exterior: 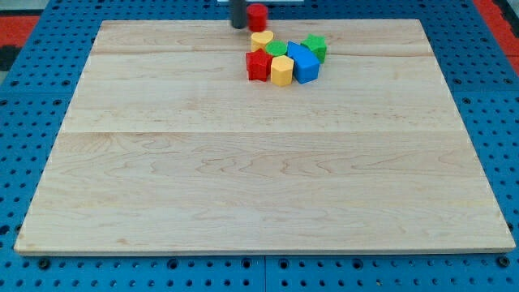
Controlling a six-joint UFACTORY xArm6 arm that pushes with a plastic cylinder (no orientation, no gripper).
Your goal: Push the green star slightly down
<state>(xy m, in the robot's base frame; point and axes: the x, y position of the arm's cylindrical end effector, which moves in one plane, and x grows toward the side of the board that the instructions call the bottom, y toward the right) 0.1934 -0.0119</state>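
Looking at the view's top edge, you get only the lower stub of the dark rod; everything above it is cut off by the frame. My tip (238,26) sits at the board's far edge, just left of a red cylinder (257,16) and so close you can't tell whether they touch. No jaws on this rod, so nothing opens or closes, and it has hold of nothing.

The green star (315,47) is at the right end of the cluster near the view's top, right of centre. It sits well right of my tip, with other blocks between. Its lower left side is hidden behind the blue block (304,64), whose shape you can't pin down; looks roughly cube-like.

You'll find the rest packed tight:
- yellow heart-like block (261,40), top of the cluster, below the red cylinder
- second green block (277,49), round top visible between its neighbours, looks like a cylinder
- red star-like block (259,65), left end
- yellow block (281,71), hexagon-ish, between the red one and the blue one

All sit on the wooden board (259,178), which rests on a blue pegboard (24,97).
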